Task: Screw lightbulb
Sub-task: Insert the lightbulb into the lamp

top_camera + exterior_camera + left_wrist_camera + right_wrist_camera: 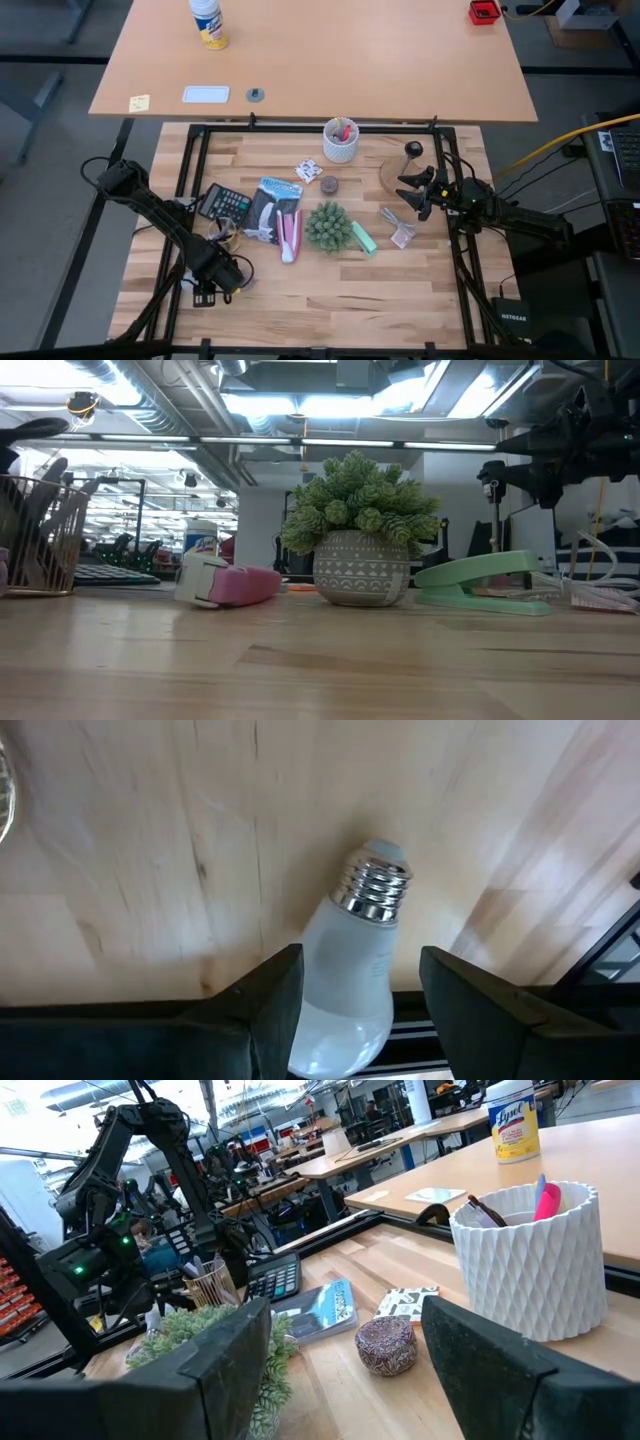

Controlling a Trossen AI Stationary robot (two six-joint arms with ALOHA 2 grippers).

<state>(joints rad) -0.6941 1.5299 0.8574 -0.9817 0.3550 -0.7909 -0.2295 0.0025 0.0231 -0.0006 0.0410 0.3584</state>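
- Lying right before the left wrist camera, the small white frosted pear-shaped lightbulb is resting on the pale wooden table with its silver screw base pointing away from the camera.
- Straddling the bulb's glass, the left gripper is holding its two dark fingers spread, one on each side; whether they are touching the glass cannot be told.
- From above, that left gripper is sitting at about seven o'clock on the table, close to the near edge; the bulb itself is partly showing there.
- At about three o'clock, the right gripper is hovering with its jaws spread wide and gripping nothing, just beside the round wooden disc with a black socket.
- Near the table's centre, the small potted green plant in a patterned grey pot is standing upright.
- Toward twelve o'clock from the plant, the white ribbed cup is holding pens, with the small brownish round puck lying between them.
- Just beside the plant at nine o'clock, a pink and white stapler is lying, and at four o'clock a mint green stapler.
- Farther toward nine o'clock, a black calculator is lying flat.
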